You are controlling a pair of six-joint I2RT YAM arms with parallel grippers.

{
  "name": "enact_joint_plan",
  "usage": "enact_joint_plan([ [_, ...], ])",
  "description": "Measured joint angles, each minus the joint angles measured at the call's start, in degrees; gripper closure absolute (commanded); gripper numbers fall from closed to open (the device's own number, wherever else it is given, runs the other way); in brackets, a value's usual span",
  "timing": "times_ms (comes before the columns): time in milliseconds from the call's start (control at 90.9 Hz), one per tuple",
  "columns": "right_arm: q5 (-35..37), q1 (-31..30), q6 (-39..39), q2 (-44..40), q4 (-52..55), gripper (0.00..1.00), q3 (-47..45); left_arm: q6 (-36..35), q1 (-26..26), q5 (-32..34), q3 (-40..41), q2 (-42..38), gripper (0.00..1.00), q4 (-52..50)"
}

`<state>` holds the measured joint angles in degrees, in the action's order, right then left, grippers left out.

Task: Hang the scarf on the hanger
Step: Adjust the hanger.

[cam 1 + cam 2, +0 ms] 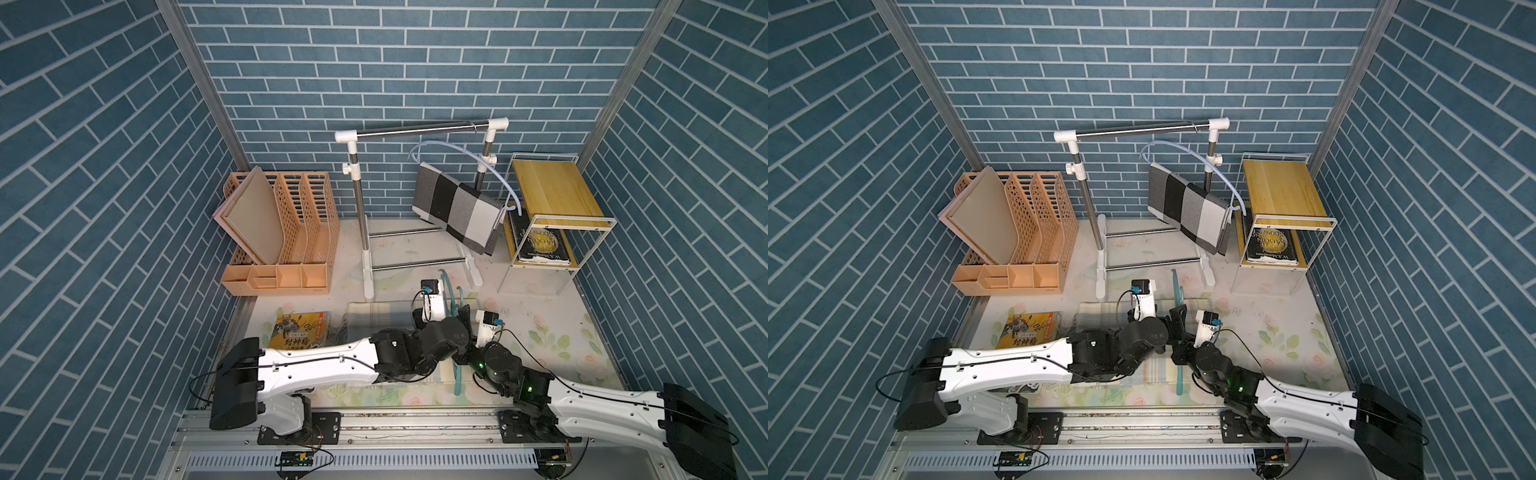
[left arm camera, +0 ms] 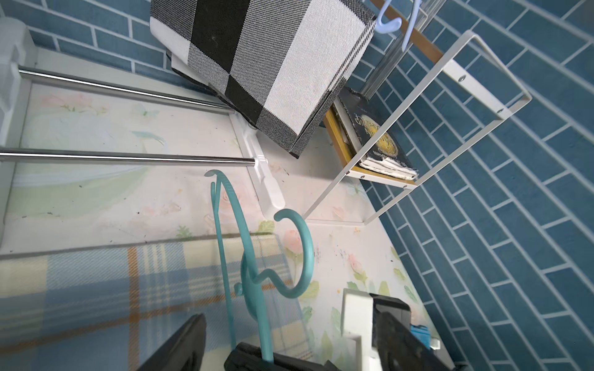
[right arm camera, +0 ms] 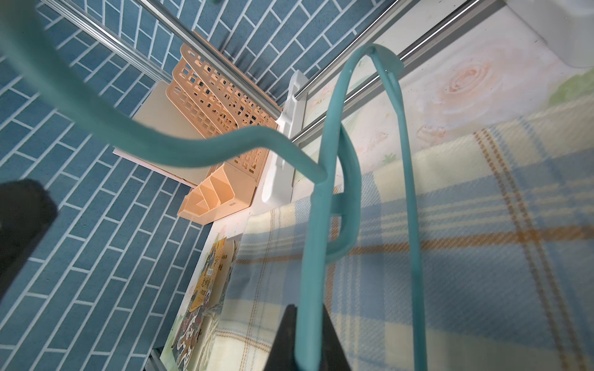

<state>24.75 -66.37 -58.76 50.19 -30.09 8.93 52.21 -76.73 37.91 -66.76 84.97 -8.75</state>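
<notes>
The widest open stretch is the right side of the worktop [image 1: 540,332], bare from the front edge back to the shelf unit [image 1: 552,187] in the back right corner. The orange file organizer [image 1: 282,232] fills the back left corner. A book [image 1: 297,330] lies near the left edge in front of it, with a narrow bare strip between them. Along the back edge, the clothes rack [image 1: 415,129] is open under the left half of its rail, while a checked cloth [image 1: 457,203] blocks the right half. At centre front the left arm [image 1: 324,365] and right arm [image 1: 582,399] meet over the plaid scarf [image 1: 374,318], with the teal hanger [image 2: 310,253] between them. There is little room there.
</notes>
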Motion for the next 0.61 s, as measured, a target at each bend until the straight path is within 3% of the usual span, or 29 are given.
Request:
enact_joint_plan([
  [165,0.11,-0.02,0.00,0.50,-0.70,1.00,0.02,-2.69,1.14,-0.90,-2.56,4.50,0.33,-0.87],
  [407,0.11,-0.11,-0.02,1.14,-0.76,1.00,0.63,-4.83,3.10,-2.71,-8.33,10.27,0.35,-1.73],
  [605,0.28,-0.13,-1.05,2.05,-0.76,1.00,1.16,-5.64,3.58,-2.25,-13.79,14.86,0.60,-4.83],
])
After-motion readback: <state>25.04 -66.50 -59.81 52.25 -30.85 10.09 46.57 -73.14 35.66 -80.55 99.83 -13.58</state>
